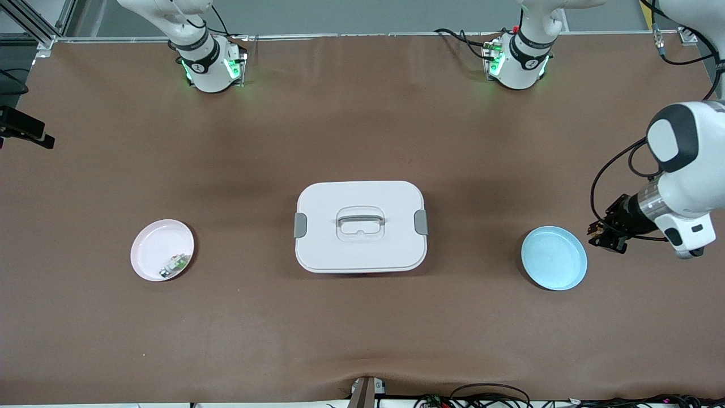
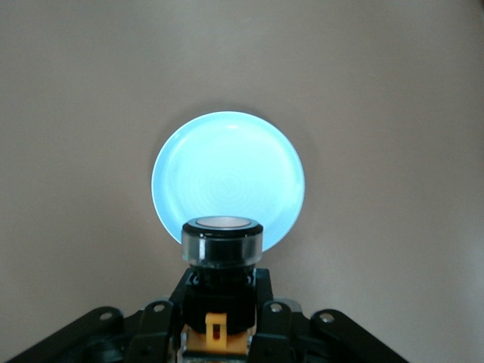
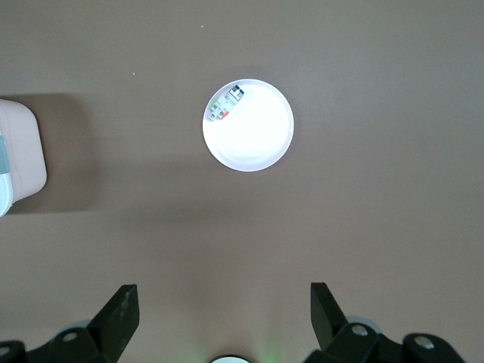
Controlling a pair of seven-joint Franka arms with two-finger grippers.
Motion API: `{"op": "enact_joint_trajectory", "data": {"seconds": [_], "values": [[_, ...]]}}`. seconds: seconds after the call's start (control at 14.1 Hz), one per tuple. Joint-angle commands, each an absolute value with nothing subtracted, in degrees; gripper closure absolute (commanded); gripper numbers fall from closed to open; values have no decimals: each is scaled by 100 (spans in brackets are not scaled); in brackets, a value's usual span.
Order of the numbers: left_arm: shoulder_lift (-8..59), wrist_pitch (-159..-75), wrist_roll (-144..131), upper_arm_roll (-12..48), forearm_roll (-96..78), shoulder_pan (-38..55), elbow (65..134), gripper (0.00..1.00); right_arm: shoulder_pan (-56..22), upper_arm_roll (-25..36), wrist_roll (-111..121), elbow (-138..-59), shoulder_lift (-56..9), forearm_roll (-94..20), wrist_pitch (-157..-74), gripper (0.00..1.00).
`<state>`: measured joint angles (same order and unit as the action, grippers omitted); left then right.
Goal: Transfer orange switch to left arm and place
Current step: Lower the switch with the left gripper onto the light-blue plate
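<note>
The left gripper [image 1: 601,235] holds the orange switch [image 2: 221,261] clamped between closed jaws, in the air just beside the blue plate [image 1: 554,258], toward the left arm's end of the table from the box [image 1: 361,225]. The right gripper [image 3: 224,318] waits, jaws apart, high over the table with the pink plate [image 3: 248,125] below it. Risk: released from here, the switch could land off the plate or roll over its rim.
</note>
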<state>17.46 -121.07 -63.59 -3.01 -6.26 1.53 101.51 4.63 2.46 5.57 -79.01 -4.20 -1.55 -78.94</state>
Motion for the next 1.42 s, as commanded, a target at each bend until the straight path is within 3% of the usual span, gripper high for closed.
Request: {"op": "enact_joint_trajectory", "data": {"seconds": [0.0, 0.64, 0.85, 1.35], "values": [[1907, -12400, -7029, -351, -510, 167, 10274, 99, 282, 237, 466, -8060, -220, 104, -7928, 0], [2855, -13675, -8674, -325, 167, 351, 10512, 99, 387, 246, 466, -8332, -62, 105, -8095, 0], [3111, -13772, -8675, -316, 176, 352, 10512, 99, 387, 246, 475, -8831, 271, 97, -8454, 0], [3498, -14158, -8596, -308, 176, 396, 10477, 97, 440, 246, 466, -8710, 264, 44, -8499, 0]]}}
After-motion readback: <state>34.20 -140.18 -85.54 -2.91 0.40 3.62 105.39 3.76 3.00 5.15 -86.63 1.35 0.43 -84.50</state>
